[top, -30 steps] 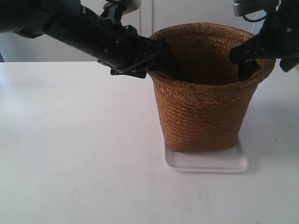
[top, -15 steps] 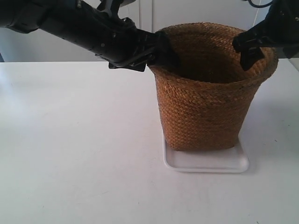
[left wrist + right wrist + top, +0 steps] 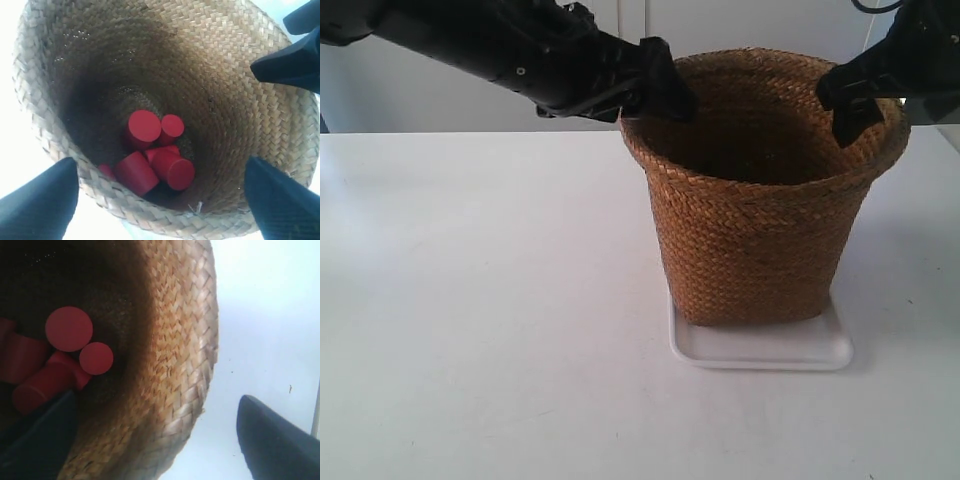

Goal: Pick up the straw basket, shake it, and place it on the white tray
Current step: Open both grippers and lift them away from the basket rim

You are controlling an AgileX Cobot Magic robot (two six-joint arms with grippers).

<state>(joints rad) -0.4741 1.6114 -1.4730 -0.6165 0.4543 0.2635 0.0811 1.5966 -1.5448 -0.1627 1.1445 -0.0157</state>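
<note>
The straw basket (image 3: 760,240) stands upright on the white tray (image 3: 820,352). Several red cylinders (image 3: 155,150) lie on its dark bottom, also seen as red cylinders (image 3: 68,329) in the right wrist view. My left gripper (image 3: 160,162) hangs open over the basket's rim (image 3: 150,215) without touching it. My right gripper (image 3: 156,397) is open too, one finger over the inside and one outside the rim (image 3: 200,370). In the exterior view, the gripper at the left (image 3: 665,92) and the gripper at the right (image 3: 850,100) hover at opposite sides of the rim.
The white table (image 3: 480,300) spreads wide around the tray. A pale wall with a panel seam (image 3: 645,35) stands behind. The other arm's dark fingers (image 3: 295,60) show across the basket in the left wrist view.
The arm at the exterior view's left has come off the rim and risen; the rim there has sprung outward. The arm at the right rose slightly. The basket stays on the tray.
</note>
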